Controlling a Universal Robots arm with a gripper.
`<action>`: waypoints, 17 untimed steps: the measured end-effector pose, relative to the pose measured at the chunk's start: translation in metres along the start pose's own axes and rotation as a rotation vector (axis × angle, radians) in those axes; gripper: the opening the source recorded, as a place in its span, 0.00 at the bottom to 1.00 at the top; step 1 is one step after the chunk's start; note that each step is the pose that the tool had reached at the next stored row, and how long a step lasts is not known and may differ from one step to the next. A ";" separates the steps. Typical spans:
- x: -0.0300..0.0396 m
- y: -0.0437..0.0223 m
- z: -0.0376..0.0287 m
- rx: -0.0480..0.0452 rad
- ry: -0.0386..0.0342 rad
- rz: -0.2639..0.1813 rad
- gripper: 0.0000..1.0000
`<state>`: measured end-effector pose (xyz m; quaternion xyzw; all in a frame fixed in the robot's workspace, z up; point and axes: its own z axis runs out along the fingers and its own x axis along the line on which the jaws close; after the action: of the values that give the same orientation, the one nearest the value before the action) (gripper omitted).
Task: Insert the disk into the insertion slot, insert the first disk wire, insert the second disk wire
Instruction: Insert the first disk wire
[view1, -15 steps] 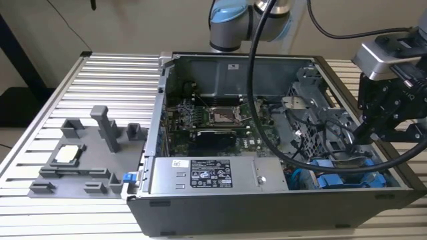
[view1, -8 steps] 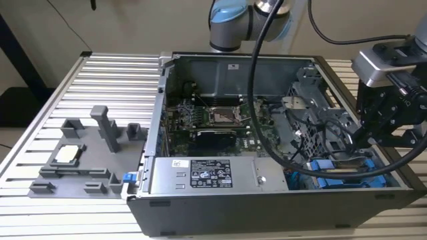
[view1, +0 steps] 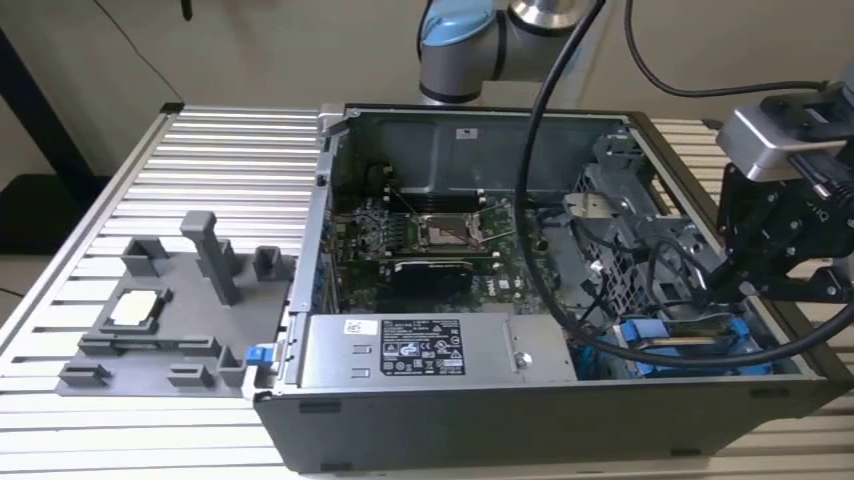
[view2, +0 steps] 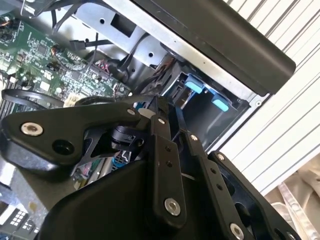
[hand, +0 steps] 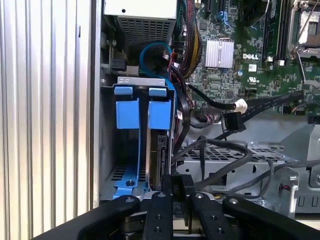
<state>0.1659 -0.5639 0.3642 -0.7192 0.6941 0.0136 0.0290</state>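
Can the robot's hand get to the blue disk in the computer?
Probably yes. The hand hovers near the disk standing in its slot, with open space between them; the black cables run beside it, not across the way.

The exterior view looks down at a slant into the open computer case (view1: 400, 140) on the slatted surface (view1: 227, 150). Both wrist views peer closely past the gripper (hand: 178, 186) into its drive corner, sharing the motherboard (hand: 235, 75).

One open grey metal computer case (view1: 534, 420) holds one green circuit board (view1: 400, 225), one silver power-supply box (view1: 414, 350) and two bright blue plastic drive frames (hand: 127, 114) (hand: 160, 114), beside one grey plastic fixture tray (view1: 180, 312).
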 end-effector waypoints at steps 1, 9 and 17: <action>0.0001 -0.0005 0.0012 -0.0016 0.0001 0.000 0.19; 0.0039 -0.0002 0.0091 -0.0012 0.0007 0.011 0.19; 0.0096 -0.0002 0.0124 -0.0071 0.0006 0.021 0.19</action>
<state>0.1667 -0.5727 0.3512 -0.7119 0.7016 0.0162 0.0261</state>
